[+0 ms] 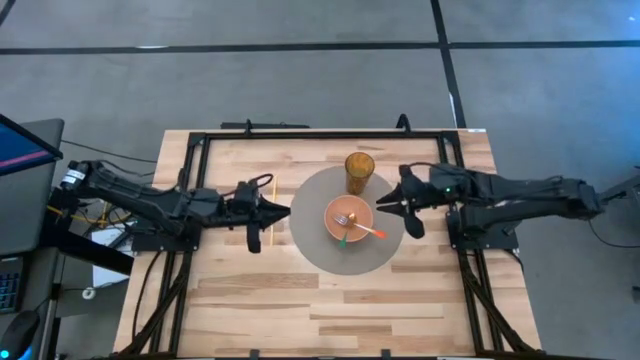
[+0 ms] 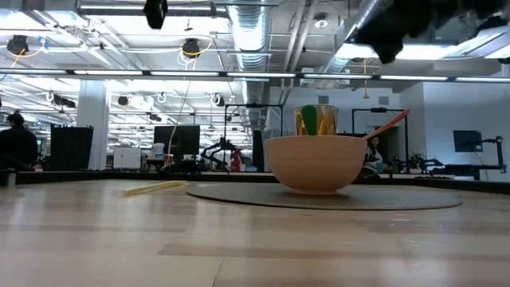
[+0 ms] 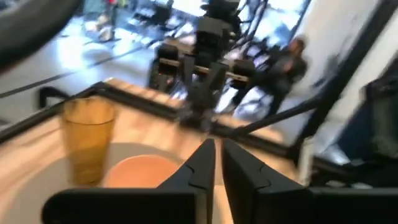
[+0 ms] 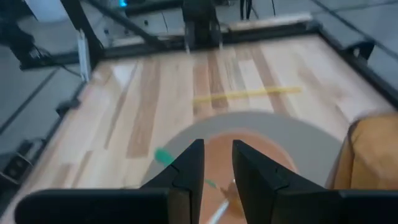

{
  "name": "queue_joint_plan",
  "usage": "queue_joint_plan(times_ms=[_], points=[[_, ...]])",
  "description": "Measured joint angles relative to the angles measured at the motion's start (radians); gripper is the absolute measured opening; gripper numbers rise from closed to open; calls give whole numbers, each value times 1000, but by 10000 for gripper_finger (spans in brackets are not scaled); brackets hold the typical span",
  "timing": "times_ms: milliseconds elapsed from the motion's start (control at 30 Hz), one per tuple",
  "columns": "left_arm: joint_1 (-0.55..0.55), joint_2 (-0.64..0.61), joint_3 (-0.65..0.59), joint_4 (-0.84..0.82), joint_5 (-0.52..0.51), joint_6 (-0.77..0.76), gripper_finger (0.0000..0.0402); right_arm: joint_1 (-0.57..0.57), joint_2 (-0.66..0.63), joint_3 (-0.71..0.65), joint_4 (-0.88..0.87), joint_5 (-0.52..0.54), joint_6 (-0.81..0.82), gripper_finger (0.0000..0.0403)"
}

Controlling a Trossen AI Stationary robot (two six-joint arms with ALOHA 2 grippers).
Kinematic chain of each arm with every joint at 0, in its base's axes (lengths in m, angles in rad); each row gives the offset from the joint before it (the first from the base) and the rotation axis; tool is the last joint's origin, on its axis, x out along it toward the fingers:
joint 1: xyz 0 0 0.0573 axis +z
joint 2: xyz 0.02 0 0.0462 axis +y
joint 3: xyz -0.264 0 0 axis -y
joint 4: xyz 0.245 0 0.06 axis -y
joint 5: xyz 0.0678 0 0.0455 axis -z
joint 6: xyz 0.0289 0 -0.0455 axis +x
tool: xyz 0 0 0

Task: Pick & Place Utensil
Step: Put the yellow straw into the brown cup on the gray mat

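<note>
Grey concrete floor surrounds my wooden table (image 1: 330,300) in the high view. On it lies a round grey mat (image 1: 310,250), carrying a salmon bowl (image 1: 350,221) and an amber cup (image 1: 360,172). An orange-handled fork (image 1: 368,231) and a green-handled utensil (image 1: 343,238) already lie in the bowl. A yellow chopstick (image 1: 268,210) rests on bare wood just off the mat's left edge, partly under the left gripper (image 1: 282,212). The right gripper (image 1: 392,203) hovers beside the bowl's right rim.

From table height, I see the bowl (image 2: 315,163) with an orange handle (image 2: 388,123) leaning out over its rim, the cup (image 2: 317,119) behind it, and the chopstick (image 2: 155,188) flat on the wood, which confirms nothing is lifted.

My left wrist camera shows its fingers (image 3: 199,171) nearly together with only a narrow slit, empty, facing bowl and cup.

My right wrist camera shows its fingers (image 4: 189,165) slightly apart, empty, over the bowl, and the chopstick (image 4: 247,94) beyond, clear of the mat; the overhead shows that too.

I judge the chopstick remains to be placed; next I should open the left fingers and drop onto it.
</note>
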Motion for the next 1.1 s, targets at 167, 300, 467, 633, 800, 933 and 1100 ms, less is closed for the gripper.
queue_joint_plan(times_ms=[167,300,467,633,800,933,1100], points=[[17,11,140,-396,-118,-74,11,-1,-14,-58,-6,0,3,77],[32,37,145,-614,-109,-239,13,-16,-14,-42,-5,-1,1,77],[34,107,143,-793,-97,-408,28,-20,-14,-39,-13,-2,1,77],[73,185,143,-802,-131,-426,58,-18,-8,-39,-16,-5,1,77],[219,250,143,-802,-137,-434,96,-18,-6,-39,-16,-5,1,77],[353,328,143,-800,-65,-418,121,-18,-7,-39,-15,-5,1,77],[484,450,143,-797,-62,-369,134,-18,-6,-39,-16,-5,1,77]])
